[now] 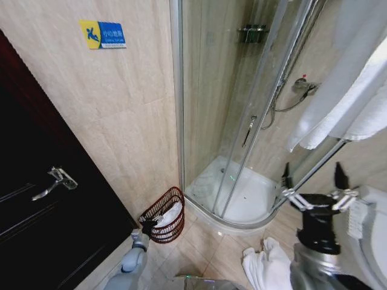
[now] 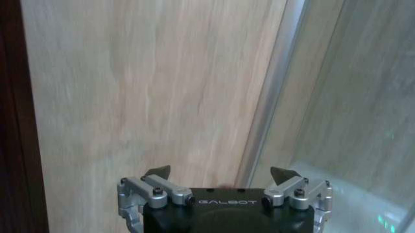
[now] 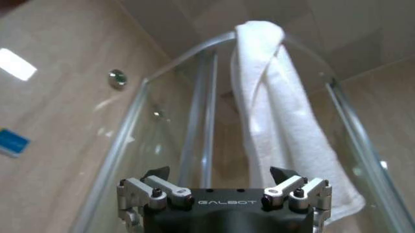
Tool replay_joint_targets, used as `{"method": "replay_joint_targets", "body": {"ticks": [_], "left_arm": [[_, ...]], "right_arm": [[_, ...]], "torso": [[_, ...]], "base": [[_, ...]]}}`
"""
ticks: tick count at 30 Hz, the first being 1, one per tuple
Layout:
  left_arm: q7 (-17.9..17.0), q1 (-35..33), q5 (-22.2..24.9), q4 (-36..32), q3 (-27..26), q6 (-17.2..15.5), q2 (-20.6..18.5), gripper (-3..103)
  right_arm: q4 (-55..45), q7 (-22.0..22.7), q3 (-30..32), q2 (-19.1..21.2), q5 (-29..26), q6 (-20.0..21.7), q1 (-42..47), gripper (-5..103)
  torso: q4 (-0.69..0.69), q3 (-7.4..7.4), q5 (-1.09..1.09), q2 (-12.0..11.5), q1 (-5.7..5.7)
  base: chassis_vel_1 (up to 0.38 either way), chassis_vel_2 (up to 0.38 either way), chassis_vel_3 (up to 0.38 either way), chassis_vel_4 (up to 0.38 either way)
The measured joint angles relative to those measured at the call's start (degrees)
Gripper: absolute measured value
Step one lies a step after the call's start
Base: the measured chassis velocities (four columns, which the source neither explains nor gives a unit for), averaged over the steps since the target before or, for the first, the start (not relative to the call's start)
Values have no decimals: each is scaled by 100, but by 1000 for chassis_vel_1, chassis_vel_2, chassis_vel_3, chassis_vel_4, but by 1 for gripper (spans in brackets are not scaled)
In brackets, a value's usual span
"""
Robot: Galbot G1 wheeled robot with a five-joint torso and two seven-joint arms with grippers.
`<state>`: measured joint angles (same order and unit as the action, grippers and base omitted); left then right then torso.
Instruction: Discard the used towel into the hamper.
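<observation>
The left hand hangs spread wide and empty just near the hamper, which has a white towel inside. The right hand is raised, spread wide and empty too.

Left hand open, facing tiled wall

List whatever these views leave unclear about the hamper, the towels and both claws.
- Hamper, head view: its left side is partly covered by the left claw, and the white cloth inside is too small to identify.
- White towel on the floor, head view: cut off by the bottom edge and partly hidden by the right arm.
- Hanging towel, right wrist view: its lower end sits behind the right claw.
</observation>
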<state>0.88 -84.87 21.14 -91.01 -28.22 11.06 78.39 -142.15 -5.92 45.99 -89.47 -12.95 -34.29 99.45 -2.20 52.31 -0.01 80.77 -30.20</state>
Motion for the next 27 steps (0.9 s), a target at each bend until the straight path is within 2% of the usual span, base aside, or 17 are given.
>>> {"method": "replay_joint_targets", "body": {"ticks": [1, 4, 5, 9, 10, 12, 13, 16, 18, 21, 27], "left_arm": [[-11, -159, -59, -363, -119, -2, 49, 100], [-14, -463, -127, -1215, -338, -43, 136, 100], [-14, -463, -127, -1215, -338, -43, 136, 100], [-18, -829, -138, -2221, -600, -145, 268, 100], [-18, -829, -138, -2221, -600, -145, 268, 100], [-18, -1036, -122, -2709, -694, -217, 359, 100], [-18, -1036, -122, -2709, -694, -217, 359, 100], [-8, -1268, -137, -3291, -722, -295, 532, 100], [1, -1320, -150, -3401, -713, -306, 571, 100], [46, -1550, -360, -3782, -649, -317, 822, 100], [70, -1862, -607, -4342, -527, -257, 1129, 100]], "right_arm": [[-63, 167, -4, 27, 26, 139, -32, 100], [-119, 294, -92, 41, 75, 372, -86, 100], [-119, 294, -92, 41, 75, 372, -86, 100], [-123, 350, -140, 66, 96, 740, -151, 100], [-123, 350, -140, 66, 96, 740, -151, 100], [-123, 524, -98, 91, 112, 1120, -152, 100], [-123, 524, -98, 91, 112, 1120, -152, 100], [-123, 901, -3, 125, 263, 1632, -140, 100], [-123, 979, 15, 130, 288, 1733, -130, 100], [-120, 1244, 28, 134, 298, 2086, -104, 100], [-117, 1377, 19, 112, 288, 2220, -119, 100]], "torso": [[0, 0, 1, 0, 0], [0, 0, 1, 0, 0], [0, 0, 1, 0, 0], [0, 0, 2, 0, 0], [0, 0, 2, 0, 0], [0, 0, 1, 0, 0], [0, 0, 1, 0, 0], [0, 0, 1, 0, 0], [0, 0, 2, 0, 0], [0, 0, 2, 0, 0], [0, 0, 2, 0, 0]], "base": [[0, 0, 0, 0], [0, 0, 0, 0], [0, 0, 0, 0], [0, 0, 0, 0], [0, 0, 0, 0], [0, 0, 0, 0], [0, 0, 0, 0], [0, 0, 0, 0], [0, 0, 0, 0], [0, 0, 0, 0], [0, 0, 0, 0]]}}
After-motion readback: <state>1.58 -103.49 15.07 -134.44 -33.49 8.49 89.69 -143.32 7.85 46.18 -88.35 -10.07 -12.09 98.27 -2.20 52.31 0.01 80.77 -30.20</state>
